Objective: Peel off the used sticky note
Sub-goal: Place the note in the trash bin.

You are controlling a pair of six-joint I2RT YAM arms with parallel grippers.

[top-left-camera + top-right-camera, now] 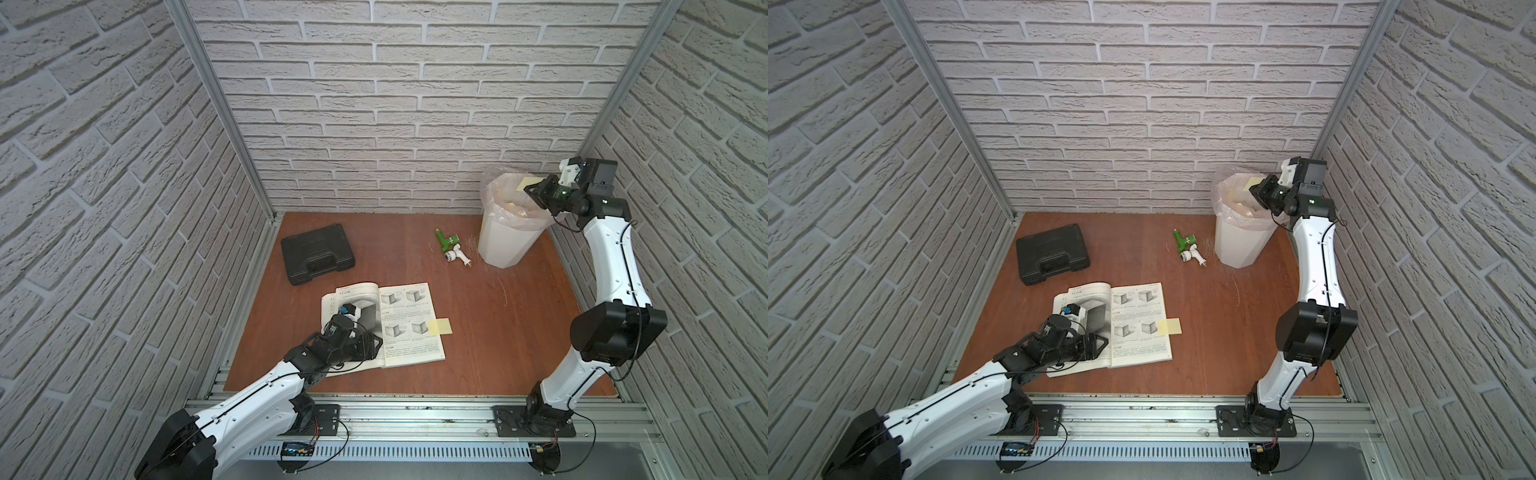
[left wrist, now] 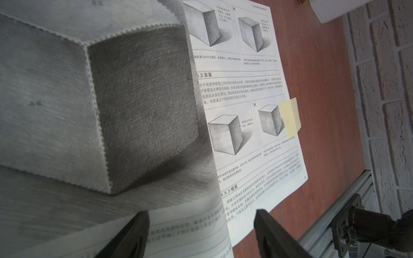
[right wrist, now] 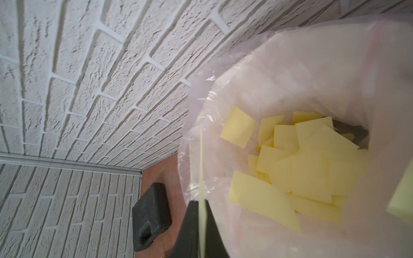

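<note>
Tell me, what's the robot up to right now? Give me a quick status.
Right hand shut on sticky note, above bin. Left hand open, over book. Second note stuck at page edge. Nothing in the way.

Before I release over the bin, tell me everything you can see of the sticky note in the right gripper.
The sticky note is a pale yellow paper square, plain as far as shows. The shut right gripper pinches one edge; the rest sticks out flat above the open mouth of the lined white bin. In the right wrist view it shows edge-on as a thin strip rising from the fingertips. Whether it brushes the bin cannot be told.
</note>
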